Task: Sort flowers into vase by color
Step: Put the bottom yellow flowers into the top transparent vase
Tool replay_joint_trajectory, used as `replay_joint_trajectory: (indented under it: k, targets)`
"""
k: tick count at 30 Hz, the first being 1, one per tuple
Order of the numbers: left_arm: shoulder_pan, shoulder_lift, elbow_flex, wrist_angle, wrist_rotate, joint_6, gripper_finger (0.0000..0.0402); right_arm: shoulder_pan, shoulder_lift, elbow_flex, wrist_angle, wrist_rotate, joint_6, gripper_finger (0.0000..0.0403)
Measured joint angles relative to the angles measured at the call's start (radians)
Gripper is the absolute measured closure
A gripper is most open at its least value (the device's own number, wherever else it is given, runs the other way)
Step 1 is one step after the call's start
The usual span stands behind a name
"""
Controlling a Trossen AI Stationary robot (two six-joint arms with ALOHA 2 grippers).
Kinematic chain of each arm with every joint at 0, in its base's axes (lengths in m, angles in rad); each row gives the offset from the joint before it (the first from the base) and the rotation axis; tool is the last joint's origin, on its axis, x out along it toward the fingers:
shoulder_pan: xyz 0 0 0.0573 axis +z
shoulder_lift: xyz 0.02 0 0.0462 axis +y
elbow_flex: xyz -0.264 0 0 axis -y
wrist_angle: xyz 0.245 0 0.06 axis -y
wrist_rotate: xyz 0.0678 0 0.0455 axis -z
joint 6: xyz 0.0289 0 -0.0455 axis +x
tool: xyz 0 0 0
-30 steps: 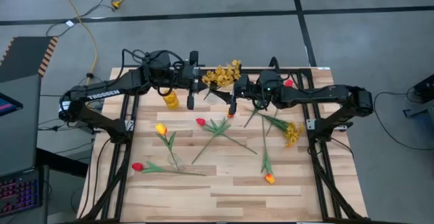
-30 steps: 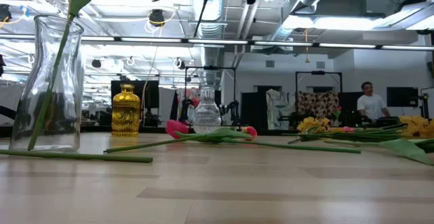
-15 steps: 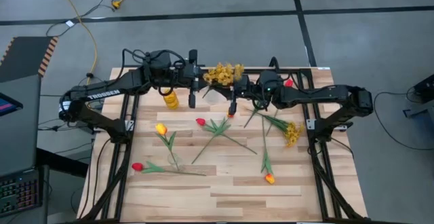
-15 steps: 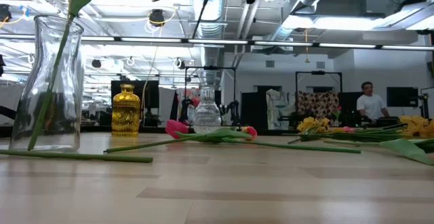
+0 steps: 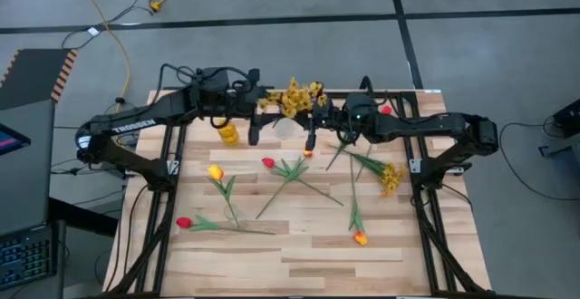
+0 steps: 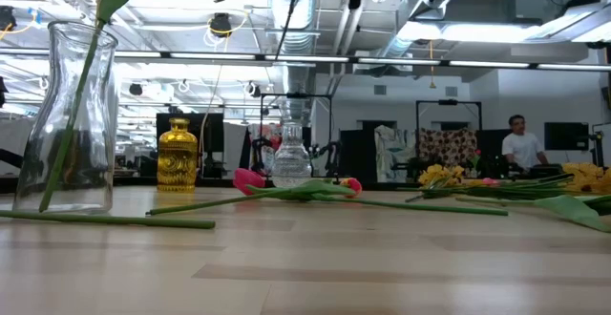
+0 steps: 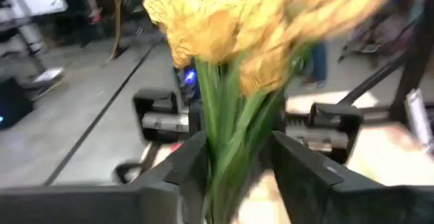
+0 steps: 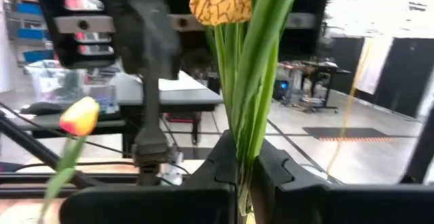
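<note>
The flowers, a spray of mustard-yellow blossoms, hang above the far middle of the table, between the two arms. A second ago the left gripper clamped the stems and the right gripper stood wide beside them; now the right fingers are pressed tight on the green stems, and the left fingers have parted, the stems standing loose in the gap between them. The spray has shifted a little toward the far edge over that second.

The rest lies as before. A clear vase with one stem in it stands on the near left part of the table, a gold vase sits under the left arm, and a small clear vase stands in the middle. Red and yellow-orange tulips lie scattered on the wood, and a second yellow spray lies by the right arm. A person stands in the room beyond.
</note>
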State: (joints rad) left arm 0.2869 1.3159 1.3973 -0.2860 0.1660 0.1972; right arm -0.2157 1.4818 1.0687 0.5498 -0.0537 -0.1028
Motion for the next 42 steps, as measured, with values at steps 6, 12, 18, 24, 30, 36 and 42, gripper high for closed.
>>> replay_joint_trajectory:
  k: [6, 12, 18, 24, 30, 36, 42]
  targets:
    - [0.001, -0.058, 0.048, -0.179, -0.112, 0.065, 0.0204, -0.074, 0.010, 0.000, 0.013, 0.000, 0.037, 0.0365]
    - [0.003, -0.150, 0.054, -0.313, -0.182, 0.065, 0.0202, -0.135, 0.083, 0.000, 0.039, 0.000, 0.049, 0.0365]
    - [0.002, -0.212, 0.054, -0.442, -0.180, -0.007, 0.0207, -0.169, 0.172, 0.000, 0.069, 0.000, 0.049, 0.0365]
    - [0.003, -0.237, 0.054, -0.527, -0.174, -0.047, 0.0207, -0.188, 0.231, 0.000, 0.116, 0.000, 0.016, 0.0365]
    - [0.003, -0.237, 0.054, -0.558, -0.174, -0.053, 0.0207, -0.188, 0.242, 0.000, 0.093, 0.000, 0.016, 0.0364]
    - [0.003, -0.235, 0.054, -0.556, -0.174, -0.050, 0.0207, -0.188, 0.241, 0.000, 0.065, 0.000, 0.016, 0.0354]
    - [0.003, -0.235, 0.054, -0.556, -0.174, -0.053, 0.0207, -0.188, 0.241, 0.000, 0.018, 0.000, 0.016, 0.0348]
